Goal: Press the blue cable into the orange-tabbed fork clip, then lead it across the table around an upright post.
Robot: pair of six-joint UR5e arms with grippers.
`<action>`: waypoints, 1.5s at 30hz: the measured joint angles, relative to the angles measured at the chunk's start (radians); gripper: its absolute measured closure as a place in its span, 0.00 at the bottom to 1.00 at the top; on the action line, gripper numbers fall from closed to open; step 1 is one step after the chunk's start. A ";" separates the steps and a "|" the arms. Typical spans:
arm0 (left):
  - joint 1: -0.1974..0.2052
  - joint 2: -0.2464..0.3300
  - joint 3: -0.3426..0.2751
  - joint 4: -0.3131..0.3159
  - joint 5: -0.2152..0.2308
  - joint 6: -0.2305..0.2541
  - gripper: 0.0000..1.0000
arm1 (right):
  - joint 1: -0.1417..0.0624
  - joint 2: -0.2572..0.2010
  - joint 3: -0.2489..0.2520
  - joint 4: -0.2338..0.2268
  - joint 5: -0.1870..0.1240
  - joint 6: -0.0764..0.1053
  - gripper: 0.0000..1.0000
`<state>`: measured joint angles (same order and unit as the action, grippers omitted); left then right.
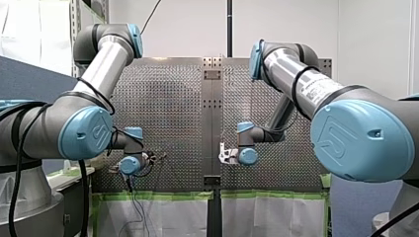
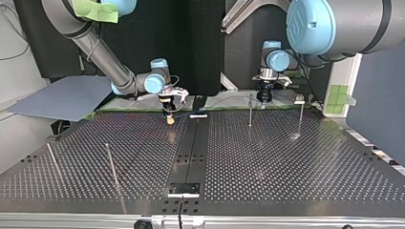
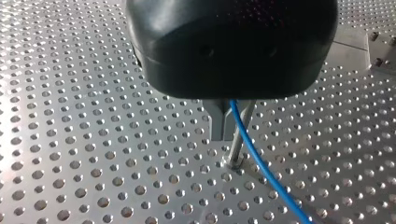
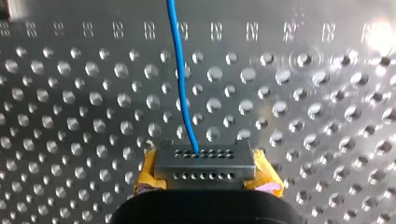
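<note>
Perforated table [image 2: 286, 162], both arms working at the top view's far edge, blue cable [image 3: 261, 163] at each.
L gripper [image 3: 226, 135]: metal fingers look pinched shut on the cable, just beside an upright post [image 3: 238, 144]. R gripper [image 4: 204, 164], yellow pads, is closed on a small grey block with holes, the cable running out of it. Best approach, I'd judge: keep the line taut & low, press straight down into the fork, then wrap the post w/o slack. No bins or trays show; can't tell if the cable sits in the clip.
</note>
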<state>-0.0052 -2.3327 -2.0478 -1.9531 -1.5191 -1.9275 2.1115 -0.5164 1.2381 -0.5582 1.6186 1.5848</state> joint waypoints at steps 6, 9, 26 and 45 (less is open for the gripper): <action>0.006 0.000 0.000 -0.001 -0.003 0.002 1.00 | -0.021 0.000 0.000 0.005 0.001 0.001 0.98; 0.009 0.000 0.000 -0.001 -0.003 0.003 1.00 | -0.028 0.000 -0.001 0.006 0.001 0.002 0.98; 0.034 0.001 0.000 -0.017 -0.025 0.087 0.04 | -0.030 0.000 0.000 0.013 0.000 0.002 0.98; 0.013 0.001 -0.015 -0.180 0.007 0.229 0.00 | -0.027 0.000 0.000 0.033 0.000 0.000 0.98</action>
<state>0.0075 -2.3322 -2.0626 -2.1333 -1.5125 -1.6984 2.0840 -0.5163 1.2382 -0.5256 1.6185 1.5848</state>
